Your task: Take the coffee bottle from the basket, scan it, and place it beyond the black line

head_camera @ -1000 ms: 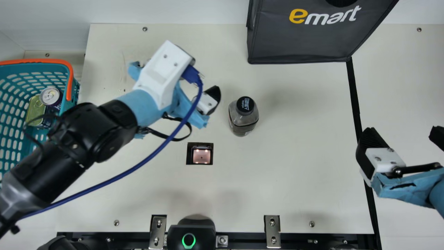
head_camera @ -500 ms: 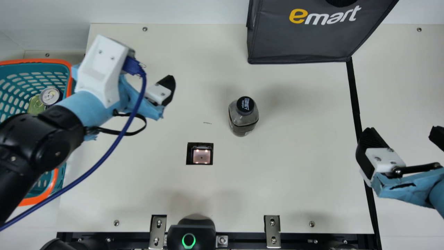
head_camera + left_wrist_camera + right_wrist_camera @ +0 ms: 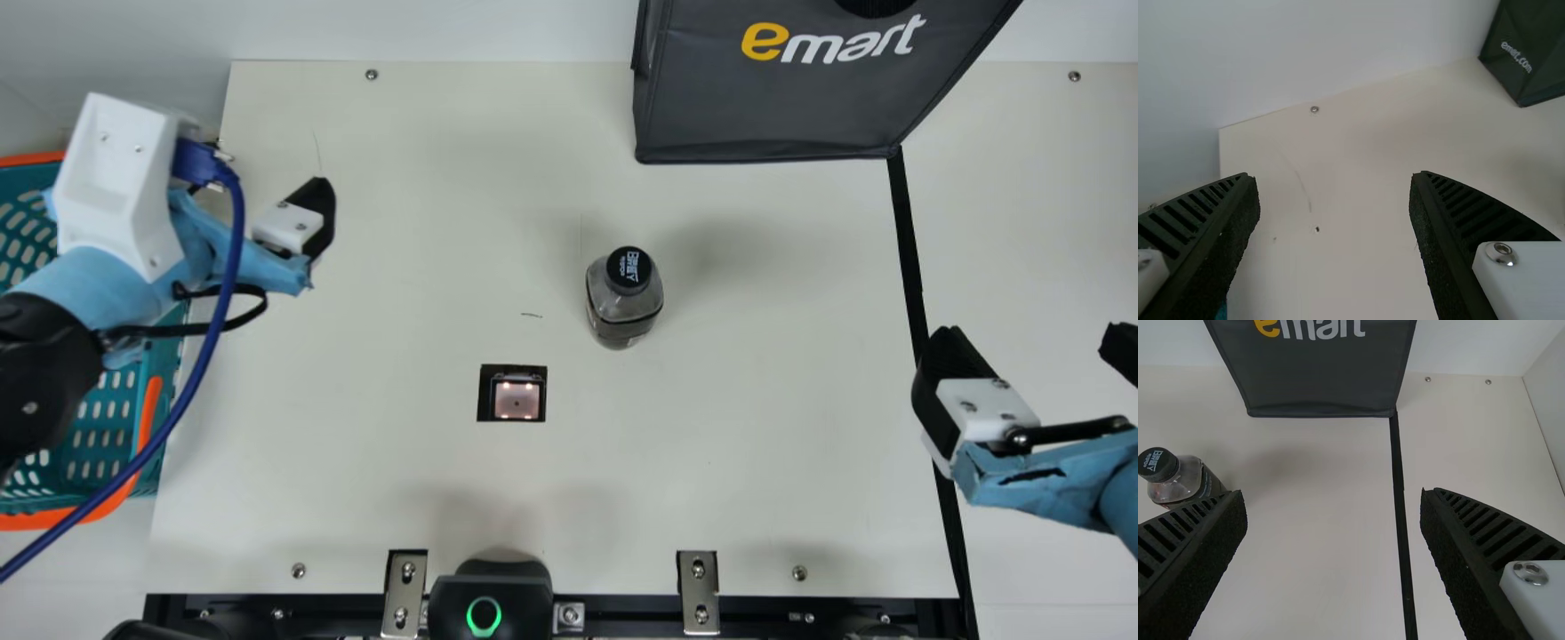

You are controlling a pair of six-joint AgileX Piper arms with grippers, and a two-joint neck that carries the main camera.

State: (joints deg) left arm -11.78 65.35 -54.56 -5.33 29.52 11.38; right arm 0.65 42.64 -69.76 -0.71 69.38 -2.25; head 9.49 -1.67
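Left gripper (image 3: 307,218) wide near table (image 3: 373,480) edge; right gripper (image 3: 1031,342) wide near black line (image 3: 908,258); coffee bottle (image 3: 624,307) between (room either side).

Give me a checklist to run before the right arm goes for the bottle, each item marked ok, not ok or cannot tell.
1. Coffee bottle out of the basket: ok, it is on the table.
2. Bottle upright: ok, cap on top.
3. Right gripper open and empty: ok.
4. Left gripper away from the bottle: ok, it is over by the basket side.
5. Bottle scanned: cannot tell; it stands beside the scanner window, not over it.
6. Bottle beyond the black line: not ok, it is on the scanner's side.
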